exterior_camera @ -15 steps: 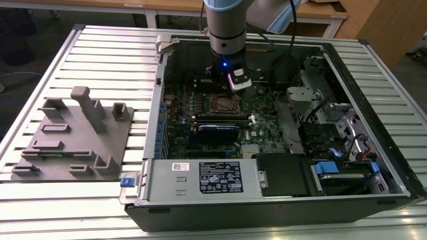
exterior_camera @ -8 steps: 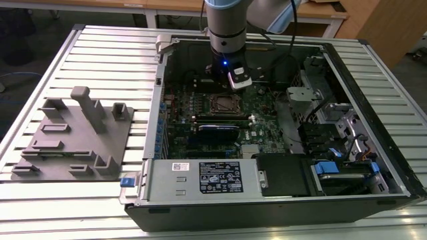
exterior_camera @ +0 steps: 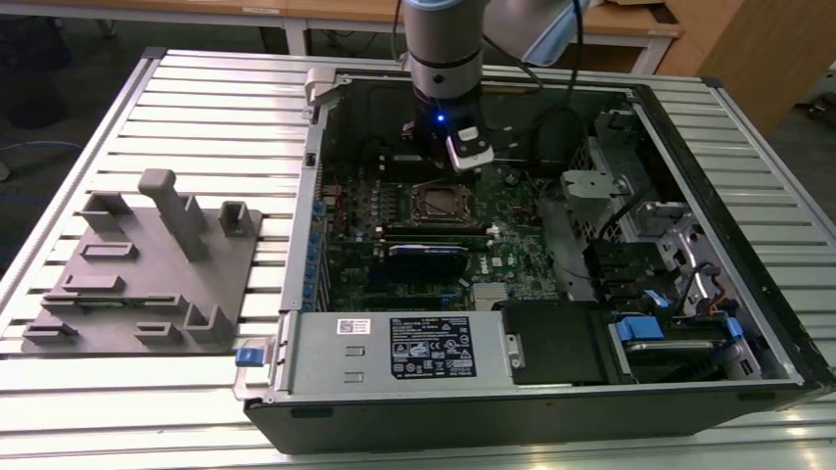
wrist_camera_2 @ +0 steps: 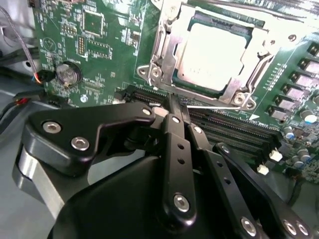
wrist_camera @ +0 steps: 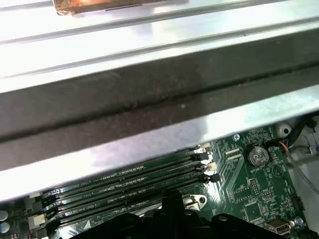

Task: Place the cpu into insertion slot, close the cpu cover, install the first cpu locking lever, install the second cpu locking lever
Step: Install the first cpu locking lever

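Note:
The cpu [wrist_camera_2: 214,50] lies flat in the insertion slot [exterior_camera: 438,204] on the green motherboard, its silver top showing. The cpu cover [wrist_camera_2: 162,47], a silver frame, lies down around it. My gripper [wrist_camera_2: 174,105] hangs just beside the socket, over the near memory slots [wrist_camera_2: 234,132], with its black fingers [wrist_camera_2: 172,129] pressed together and nothing visible between them. A thin silver rod [wrist_camera_2: 212,105] runs along the socket's edge right past the fingertips. In the exterior view the gripper [exterior_camera: 473,162] is above the board, just behind the socket.
The open computer case [exterior_camera: 679,127] lies on a slatted table [exterior_camera: 196,98], its walls ringing the board. A grey fixture block [exterior_camera: 144,264] stands at the exterior view's left. A coin battery [wrist_camera: 257,156], memory slots [wrist_camera: 124,186] and cables [wrist_camera_2: 20,99] lie near the gripper.

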Available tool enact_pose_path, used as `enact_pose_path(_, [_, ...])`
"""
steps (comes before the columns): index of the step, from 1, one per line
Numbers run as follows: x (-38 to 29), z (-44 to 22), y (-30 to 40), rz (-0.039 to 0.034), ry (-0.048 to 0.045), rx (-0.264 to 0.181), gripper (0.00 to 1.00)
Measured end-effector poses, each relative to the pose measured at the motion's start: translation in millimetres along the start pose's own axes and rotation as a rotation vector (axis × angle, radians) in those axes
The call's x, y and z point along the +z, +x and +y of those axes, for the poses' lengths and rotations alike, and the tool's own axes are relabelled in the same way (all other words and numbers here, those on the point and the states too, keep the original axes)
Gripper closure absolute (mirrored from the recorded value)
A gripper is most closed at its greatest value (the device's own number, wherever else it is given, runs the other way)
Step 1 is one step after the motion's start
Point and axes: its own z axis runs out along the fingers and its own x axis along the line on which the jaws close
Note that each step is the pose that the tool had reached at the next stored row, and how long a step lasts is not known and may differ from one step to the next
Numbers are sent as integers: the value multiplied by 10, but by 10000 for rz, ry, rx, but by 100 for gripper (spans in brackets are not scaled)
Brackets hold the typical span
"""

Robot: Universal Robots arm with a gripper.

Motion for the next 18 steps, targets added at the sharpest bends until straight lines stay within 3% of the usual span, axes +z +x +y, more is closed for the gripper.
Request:
enact_pose_path(2, [-2, -6, 21, 0, -191, 26, 90])
enact_pose_path(4, [-4, -11, 37, -38, -306, 32, 90])
enact_pose_path(11, [2, -45, 146, -499, -538, -38, 90])
enact_pose_path(15, [29, -56, 165, -697, -600, -74, 90])
enact_pose_path(18, [43, -62, 179, -794, -629, -91, 90])
